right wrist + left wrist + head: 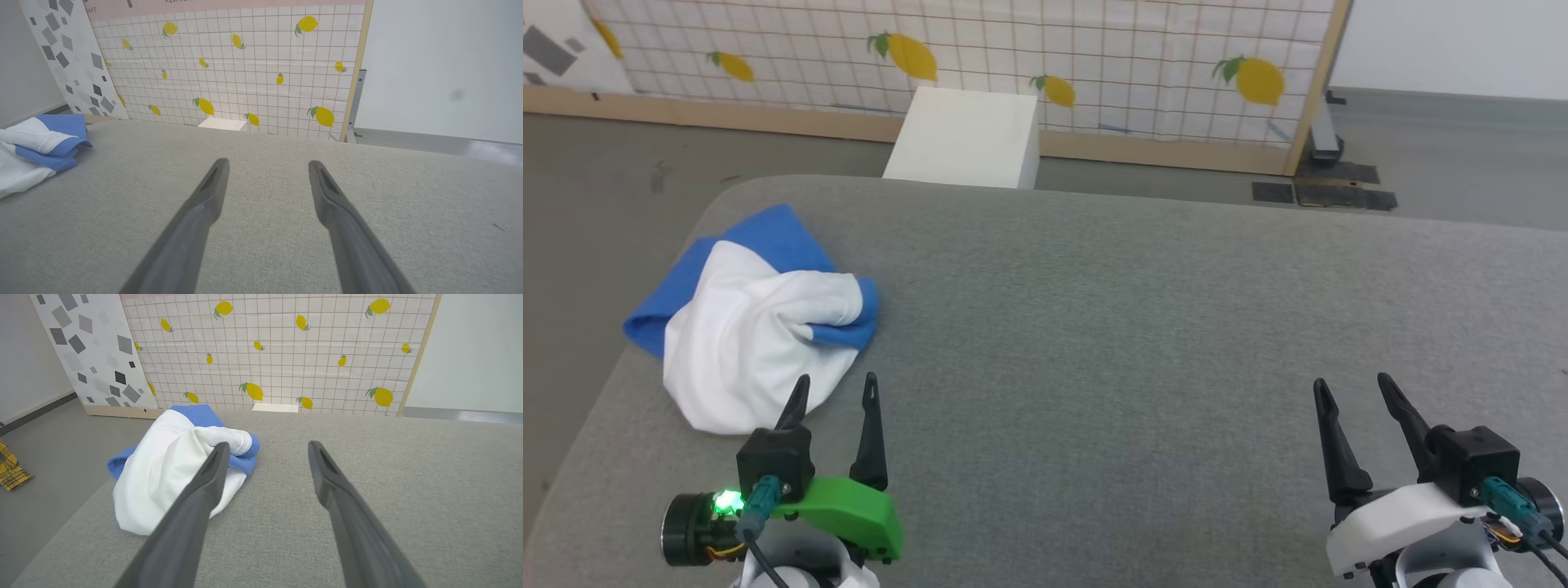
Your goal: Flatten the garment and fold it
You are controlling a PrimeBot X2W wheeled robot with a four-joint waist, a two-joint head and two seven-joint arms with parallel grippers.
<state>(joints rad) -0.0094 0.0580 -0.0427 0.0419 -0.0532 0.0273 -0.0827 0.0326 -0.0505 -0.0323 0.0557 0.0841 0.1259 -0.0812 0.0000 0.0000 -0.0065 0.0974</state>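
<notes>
Soft garment (pixel 752 327) (white, blue-sleeved) crumpled at left on grey woven cushion (pixel 1094 327); white box (pixel 968 135) beyond; left gripper (pixel 837 377), right gripper (pixel 1352 380) splayed, empty.

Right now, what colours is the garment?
The garment is white with royal-blue parts; clearest in the head view.

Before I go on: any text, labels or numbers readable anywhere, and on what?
"ANT": end of a word on the pink strip atop the lemon-print panel; start unclear.
Second word on that strip, cut by the picture's top edge: unreadable.
On the garment: no print visible.
</notes>
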